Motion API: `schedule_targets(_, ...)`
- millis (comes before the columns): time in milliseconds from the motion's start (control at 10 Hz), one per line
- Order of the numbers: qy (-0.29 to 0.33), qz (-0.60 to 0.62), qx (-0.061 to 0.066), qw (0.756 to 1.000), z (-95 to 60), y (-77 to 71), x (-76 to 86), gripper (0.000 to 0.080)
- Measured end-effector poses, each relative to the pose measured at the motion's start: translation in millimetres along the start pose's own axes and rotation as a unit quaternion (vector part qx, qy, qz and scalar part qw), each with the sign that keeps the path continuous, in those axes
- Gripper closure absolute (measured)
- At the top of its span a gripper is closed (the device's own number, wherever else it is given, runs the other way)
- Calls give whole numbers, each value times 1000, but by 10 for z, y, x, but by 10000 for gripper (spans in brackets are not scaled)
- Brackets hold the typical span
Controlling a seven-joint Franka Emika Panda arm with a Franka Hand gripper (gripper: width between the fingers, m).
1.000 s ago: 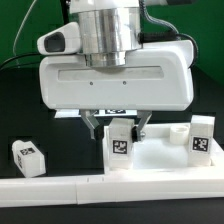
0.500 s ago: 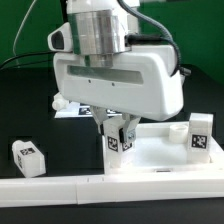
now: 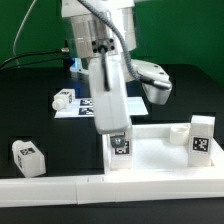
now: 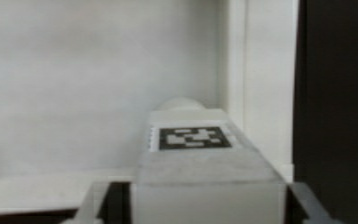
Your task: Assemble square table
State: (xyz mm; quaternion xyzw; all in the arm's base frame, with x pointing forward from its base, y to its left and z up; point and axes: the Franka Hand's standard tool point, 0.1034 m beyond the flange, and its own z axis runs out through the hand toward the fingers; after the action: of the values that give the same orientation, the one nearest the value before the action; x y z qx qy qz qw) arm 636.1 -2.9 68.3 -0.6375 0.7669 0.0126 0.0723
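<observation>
- Two legs are standing upright on the tabletop (image 3: 160, 160): the gripped leg (image 3: 121, 150) at its corner toward the exterior view's left, and the corner leg (image 3: 202, 137) toward the exterior view's right.
- I'm seeing the gripper (image 3: 119, 136) clamping the gripped leg from above; in the wrist view the leg is sitting between both fingers (image 4: 101, 203).
- I'm not managing to tell whether either leg is fully seated, since the joints are hidden.
- Two more are waiting on the table (image 3: 40, 125): the loose leg (image 3: 27, 157) near the rail (image 3: 50, 187), and the far leg (image 3: 63, 100) beside the marker board (image 3: 78, 108).
- I'm judging about half the work is left: finishing this leg, then fetching both others.
</observation>
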Motion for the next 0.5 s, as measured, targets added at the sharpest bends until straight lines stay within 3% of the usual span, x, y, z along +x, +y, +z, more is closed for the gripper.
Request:
schedule_targets(200, -1, 57, 2, 998, 1, -3, 2, 515)
schedule_targets(300, -2, 92, 1, 996, 8, 2, -4, 417)
schedule_targets(400, -2, 78, 1, 997, 13, 5, -6, 417)
schedule_targets(500, -1, 54, 0, 999, 15, 6, -9, 225)
